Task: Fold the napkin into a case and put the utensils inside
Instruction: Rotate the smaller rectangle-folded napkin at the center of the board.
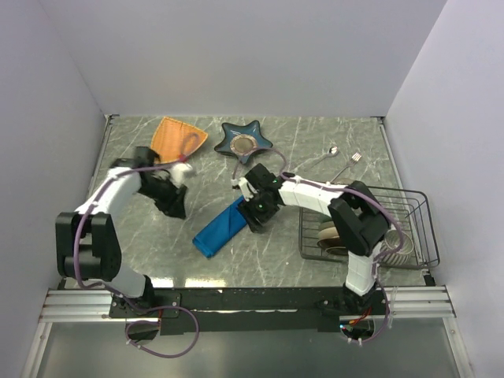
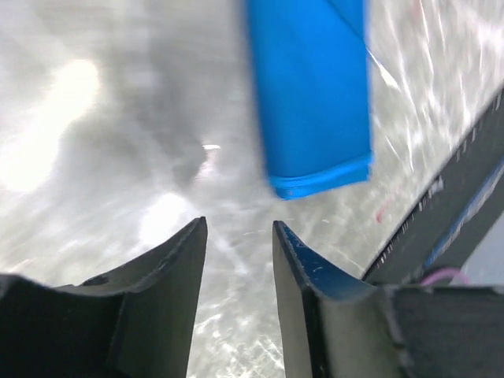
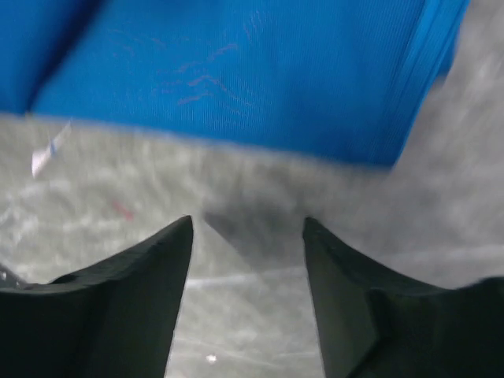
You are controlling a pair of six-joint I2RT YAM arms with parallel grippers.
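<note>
Our bright blue folded cloth napkin [image 1: 222, 228] lies around the centre of the grey marbled table [image 1: 260, 264], nearer the near edge. The left gripper [image 2: 239, 228] and right gripper [image 3: 248, 224] flank it, both open, holding nothing. We reckon it's soft, light and a bit slippery, so we'd pinch all layers at a short end.

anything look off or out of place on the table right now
Nothing spilled or damaged. The folded napkin lies diagonal to the table edge, between the left gripper and right gripper, both open and empty. The spoon and fork lie apart at the far right, not in it.
</note>
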